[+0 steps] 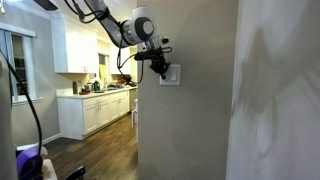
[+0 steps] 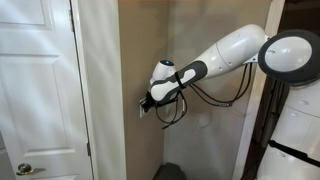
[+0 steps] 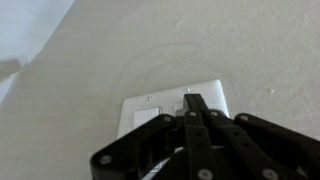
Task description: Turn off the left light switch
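A small white wall plate (image 3: 210, 92) carries two rocker paddles. In the wrist view one paddle (image 3: 145, 120) shows on the picture's left side. The other paddle is hidden behind my black fingers. My gripper (image 3: 194, 101) is shut and empty, with its tips pressed together right at the plate. In an exterior view the gripper (image 1: 162, 71) covers the left part of the plate (image 1: 173, 76). In an exterior view the plate is seen edge-on partly behind the gripper (image 2: 148, 101). I cannot tell which paddle is the left light switch, nor which one the tips touch.
The plate is on a plain beige wall (image 1: 200, 120). A kitchen with white cabinets (image 1: 95, 110) lies past the wall's corner. A white door (image 2: 35, 90) stands beside the wall. The robot's white arm (image 2: 240, 50) reaches in with hanging cables (image 2: 185, 105).
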### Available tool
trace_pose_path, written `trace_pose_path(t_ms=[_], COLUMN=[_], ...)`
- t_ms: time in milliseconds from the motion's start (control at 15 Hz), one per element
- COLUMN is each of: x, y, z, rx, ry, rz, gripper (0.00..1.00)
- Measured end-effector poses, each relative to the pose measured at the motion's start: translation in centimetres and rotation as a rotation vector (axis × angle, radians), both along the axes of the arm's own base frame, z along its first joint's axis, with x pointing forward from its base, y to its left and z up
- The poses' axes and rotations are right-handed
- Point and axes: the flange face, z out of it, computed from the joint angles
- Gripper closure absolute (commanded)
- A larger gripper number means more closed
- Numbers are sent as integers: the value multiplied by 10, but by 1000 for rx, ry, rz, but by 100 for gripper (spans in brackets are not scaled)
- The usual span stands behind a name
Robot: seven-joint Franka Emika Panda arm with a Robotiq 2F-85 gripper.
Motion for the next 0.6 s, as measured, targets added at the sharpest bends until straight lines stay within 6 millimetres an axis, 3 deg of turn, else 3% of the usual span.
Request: trace_pose_path(t_ms=[600], x=[2], y=[1], z=[-5], rx=[10], ry=[-6], rz=[-9], gripper=[100])
